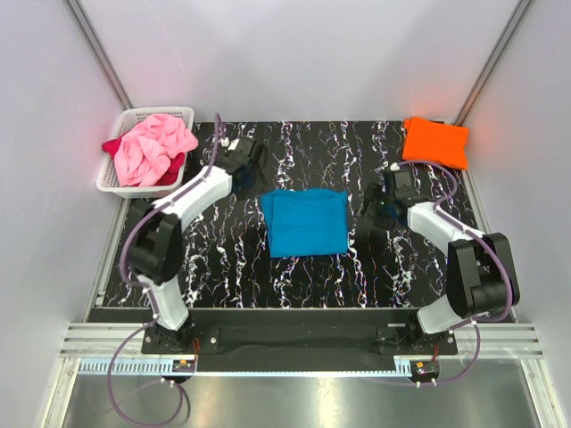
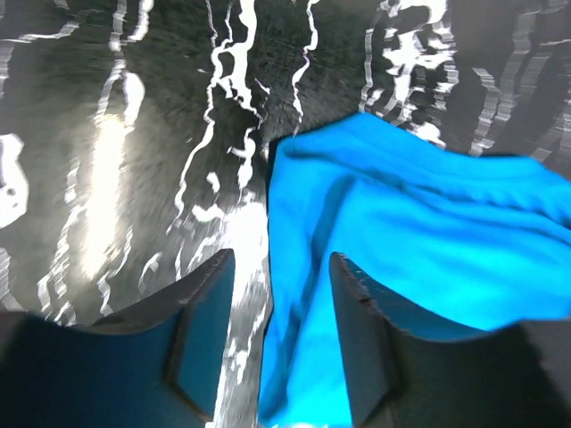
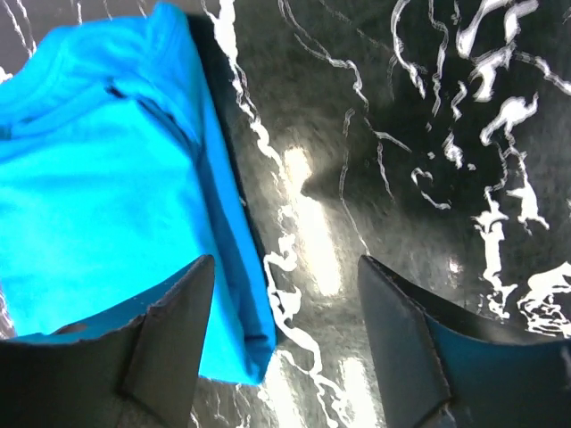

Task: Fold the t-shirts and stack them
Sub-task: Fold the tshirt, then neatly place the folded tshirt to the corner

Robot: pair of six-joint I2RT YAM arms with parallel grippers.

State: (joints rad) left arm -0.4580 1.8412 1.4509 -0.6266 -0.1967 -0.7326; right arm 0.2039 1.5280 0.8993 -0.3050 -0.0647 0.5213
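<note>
I have the turquoise t-shirt (image 1: 306, 223) folded flat at the middle of the black marbled table (image 1: 393, 267), between my two arms. The left gripper (image 2: 277, 267) hangs near its far-left corner, jaws apart and empty. The right gripper (image 3: 285, 267) sits just beside its right edge, spread wide, gripping nothing. The orange t-shirt (image 1: 435, 141) lies folded at the far right corner. The pink t-shirt (image 1: 153, 147) is heaped in the white basket (image 1: 143, 114) far left, over what looks like the dark red t-shirt (image 1: 111, 145) — mostly hidden

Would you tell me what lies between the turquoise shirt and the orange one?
The top view shows the right claw hanging over bare tabletop between turquoise shirt and orange shirt.
</note>
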